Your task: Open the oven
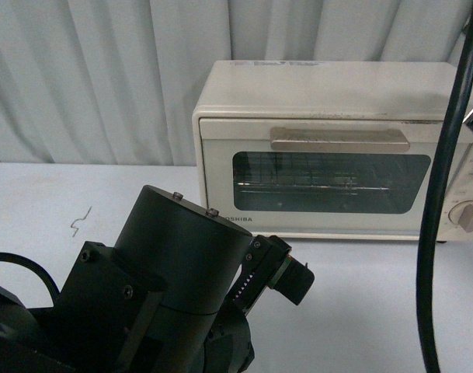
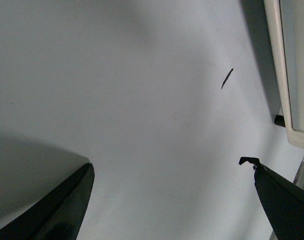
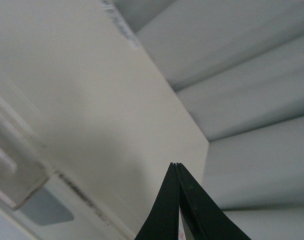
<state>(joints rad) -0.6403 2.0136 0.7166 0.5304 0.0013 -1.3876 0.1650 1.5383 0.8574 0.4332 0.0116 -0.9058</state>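
A pleated pale curtain (image 1: pixel 96 78) fills the backdrop. Before it lies the plain grey-white bench (image 1: pixel 360 303), with the oven (image 1: pixel 329 167) at its rear right, door shut. The left hand (image 2: pixel 167 163) hangs over bare bench, fingers spread wide. The right hand (image 3: pixel 175 166), near the oven's top, is pinched closed on nothing. A small dark squiggle (image 1: pixel 79 221) marks the bench.

The oven (image 1: pixel 329 97) is cream-white with a dark glass window (image 1: pixel 329 183) and tan metal handle (image 1: pixel 339 140). Table (image 1: pixel 57 194) is pale grey, the curtain (image 1: pixel 88 70) upper left is plain whitish, and the arm (image 1: pixel 166 280) lower left is matte black.
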